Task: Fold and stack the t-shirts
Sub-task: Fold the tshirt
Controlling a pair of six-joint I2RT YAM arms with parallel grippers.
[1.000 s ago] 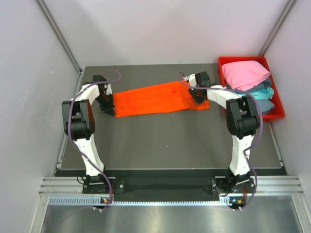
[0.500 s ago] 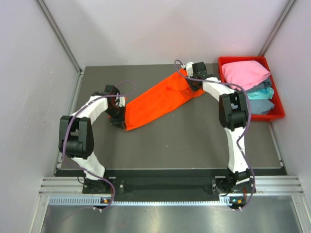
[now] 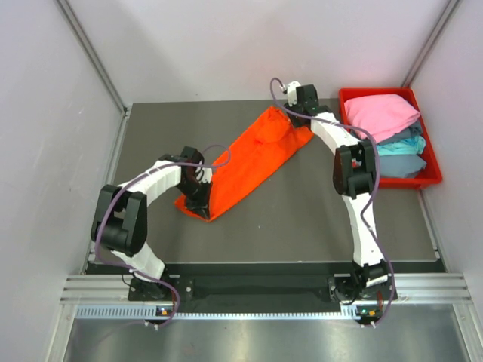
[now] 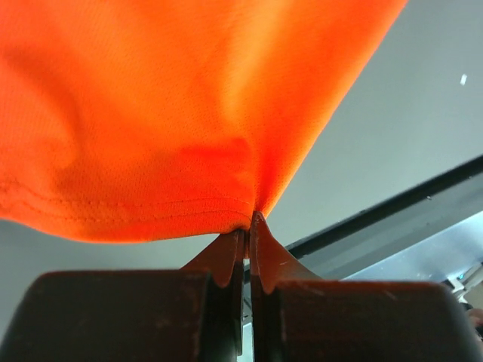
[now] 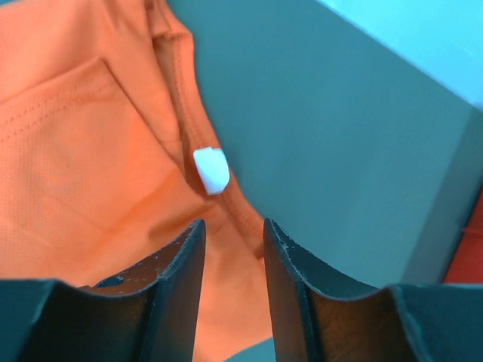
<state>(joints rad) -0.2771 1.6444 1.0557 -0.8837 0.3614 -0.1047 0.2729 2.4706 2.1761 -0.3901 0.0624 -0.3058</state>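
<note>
The bright orange t-shirt [image 3: 249, 162] lies folded into a long band, running diagonally across the dark table [image 3: 302, 226]. My left gripper [image 3: 198, 200] is at its near left end, shut on the hem [image 4: 151, 113] with the cloth pinched at the fingertips [image 4: 247, 222]. My right gripper [image 3: 296, 111] is at the far right end. Its jaws stand apart [image 5: 232, 226] astride the neck edge of the orange t-shirt [image 5: 90, 151], just below the white tag [image 5: 211, 169]. Nothing looks pinched between them.
A red bin [image 3: 432, 179] stands at the table's right edge, holding a pink t-shirt [image 3: 381, 115] on top of a light teal one [image 3: 401, 148] and others. Its red wall [image 5: 469, 249] shows close to my right gripper. Grey walls enclose the table.
The left gripper pulled its end of the orange shirt toward the front and right. The right gripper moved back and left, so the band turned from level to diagonal.
</note>
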